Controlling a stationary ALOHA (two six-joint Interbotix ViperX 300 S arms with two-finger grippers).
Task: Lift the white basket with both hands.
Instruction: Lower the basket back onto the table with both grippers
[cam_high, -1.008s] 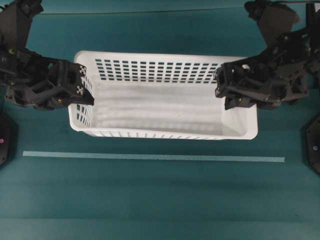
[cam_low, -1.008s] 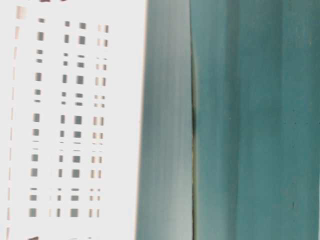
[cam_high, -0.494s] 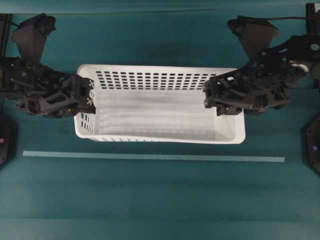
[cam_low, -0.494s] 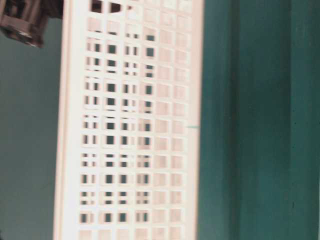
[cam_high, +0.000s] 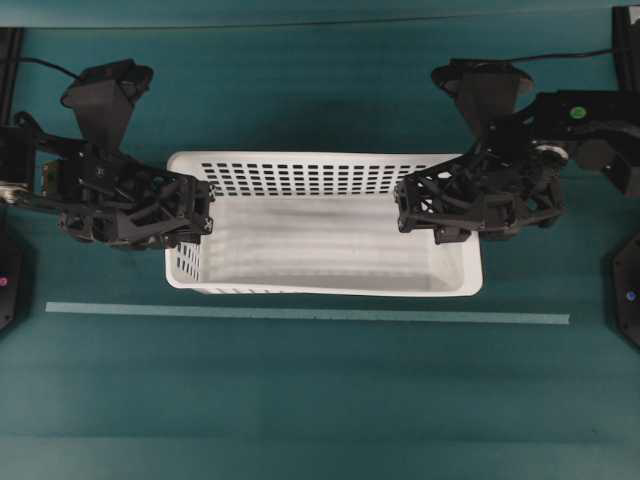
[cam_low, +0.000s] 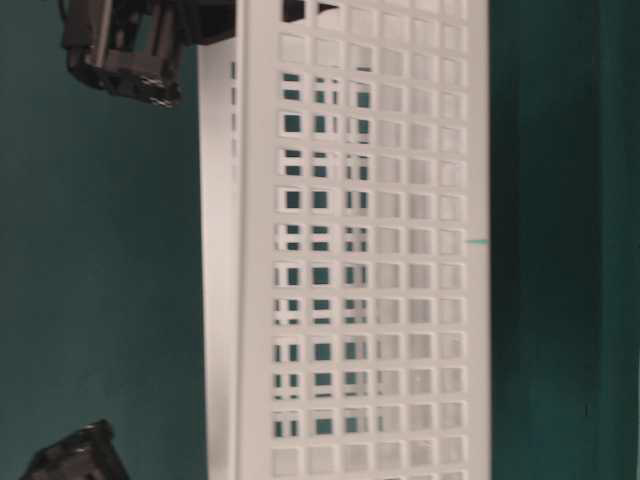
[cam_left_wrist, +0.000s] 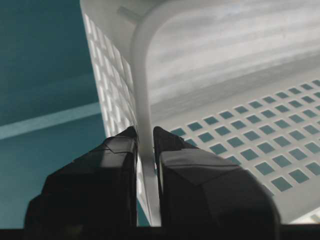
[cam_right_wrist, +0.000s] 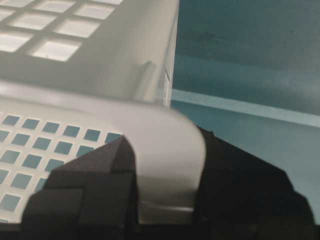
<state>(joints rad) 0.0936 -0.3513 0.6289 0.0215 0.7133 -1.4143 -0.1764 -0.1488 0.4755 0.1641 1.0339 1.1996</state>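
You have the large rectangular white plastic basket (cam_high: 325, 225) held at both short ends, and it sits above the teal felt-like worktop (cam_high: 320, 390), just behind the thin pale tape strip (cam_high: 300, 314) that runs across the cloth.

Your left end effector (cam_high: 200, 212), a black skeletal lattice of plastic, is closed on the basket's left end wall. In the left wrist view its two blunt dark fingers (cam_left_wrist: 115, 165) pinch the smooth rounded white rim (cam_left_wrist: 145, 120) from either side, with one finger outside the basket and one inside.

Your right end effector (cam_high: 405, 205) is clamped on the opposite end wall. In the right wrist view the thick curved rim (cam_right_wrist: 165, 150) passes between its matte black fingers (cam_right_wrist: 100, 170), which press against it on both sides.

The basket's long walls are pierced by tidy rows of small rectangular holes, while its bottom is solid and faintly ribbed. In the table-level view the perforated wall (cam_low: 370, 250) fills the middle of the picture as a regular white grid, with teal showing through the openings.
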